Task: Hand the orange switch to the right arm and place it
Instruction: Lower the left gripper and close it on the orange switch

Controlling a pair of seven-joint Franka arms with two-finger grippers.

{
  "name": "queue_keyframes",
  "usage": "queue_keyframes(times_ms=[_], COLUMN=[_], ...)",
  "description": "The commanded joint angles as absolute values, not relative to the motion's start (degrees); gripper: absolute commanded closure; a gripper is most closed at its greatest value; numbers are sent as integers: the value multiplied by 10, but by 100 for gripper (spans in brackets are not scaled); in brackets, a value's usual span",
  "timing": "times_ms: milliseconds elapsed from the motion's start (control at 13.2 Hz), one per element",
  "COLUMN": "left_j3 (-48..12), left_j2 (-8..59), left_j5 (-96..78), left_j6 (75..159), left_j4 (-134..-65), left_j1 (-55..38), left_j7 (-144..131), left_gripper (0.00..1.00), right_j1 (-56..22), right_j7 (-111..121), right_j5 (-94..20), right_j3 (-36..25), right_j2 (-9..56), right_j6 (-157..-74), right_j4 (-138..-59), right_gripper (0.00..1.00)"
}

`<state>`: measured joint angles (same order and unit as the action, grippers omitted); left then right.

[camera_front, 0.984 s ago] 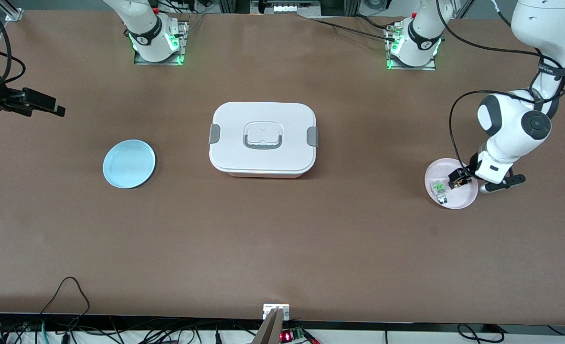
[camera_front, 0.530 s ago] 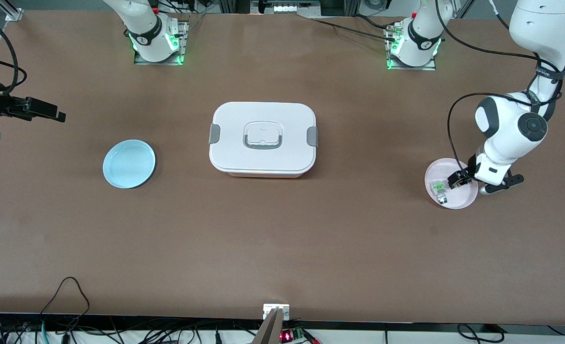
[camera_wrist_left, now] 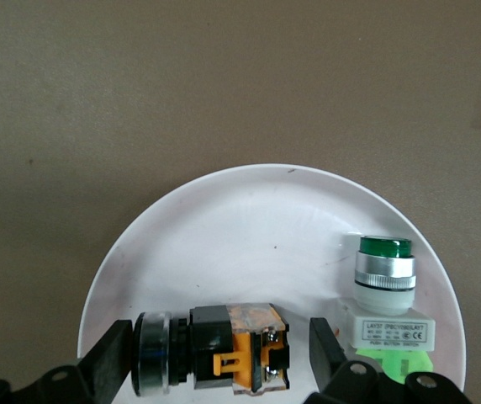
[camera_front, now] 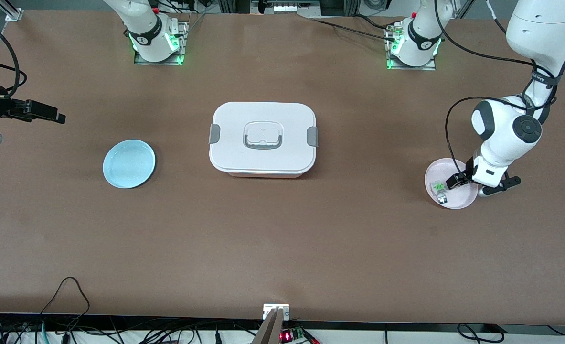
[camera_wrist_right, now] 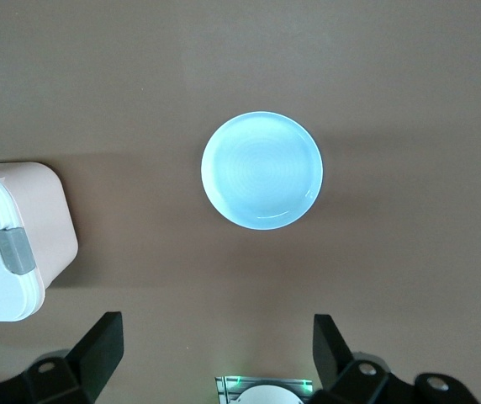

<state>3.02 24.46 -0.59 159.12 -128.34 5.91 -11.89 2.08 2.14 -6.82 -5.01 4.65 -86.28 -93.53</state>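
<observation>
A: So, starting at the bench's front edge, where is the orange switch (camera_wrist_left: pixel 224 349)?

B: On the pink plate (camera_front: pixel 440 168), about midway back, toward the left arm's end of the bench. It lies on its side, just beside the clear-and-green switch (camera_front: pixel 438 188), not touching it.

A: And the left claw (camera_wrist_left: pixel 219 358)?

B: Low over the plate, jaws apart, one finger (camera_wrist_left: pixel 110 370) at each end of the orange switch, with a gap showing at the finger next to the green one. Nothing is clamped yet.

A: How should it close?

B: I'd stay centred, squeeze slowly along the body, and keep that finger clear of the green switch.

A: Farther up?

B: The blue plate (camera_front: pixel 129 164), then the white lidded box (camera_front: pixel 262 139) mid-bench. The right claw (camera_wrist_right: pixel 215 349) waits spread wide and empty over the bench's edge at the right arm's end.
</observation>
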Motion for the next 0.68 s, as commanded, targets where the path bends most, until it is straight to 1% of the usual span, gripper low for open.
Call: queue_keyframes(times_ms=[0,76,151,227,303,379,606], left_j3=[28,28,28,29,28,28,28], left_j2=[255,261,262,262,261,261,259], left_j5=[-10,-10,-10,-10,-10,-10,-9], left_j6=[1594,1594,1594,1593,1590,1590,1587], left_j4=[-1272,-1272,-1272,-1272,-1272,-1272,-1272], left_j1=[62,63,63,63,63,63,63], left_j7=[-119,-117,-117,-116,-116,-117,-110], left_gripper=[9,10,17,46,63,73,74], right_j1=[23,23,23,22,21,19,18], right_j7=[28,27,26,26,26,26,25], right_j5=[-68,-69,-70,-71,-72,-72,-81], right_j3=[-49,-49,-48,-48,-48,-48,-47], right_j2=[49,49,50,50,53,54,54], right_j6=[-860,-860,-861,-860,-860,-860,-860], right_j4=[-925,-925,-926,-926,-927,-929,-929], right_gripper=[0,0,0,0,0,0,0])
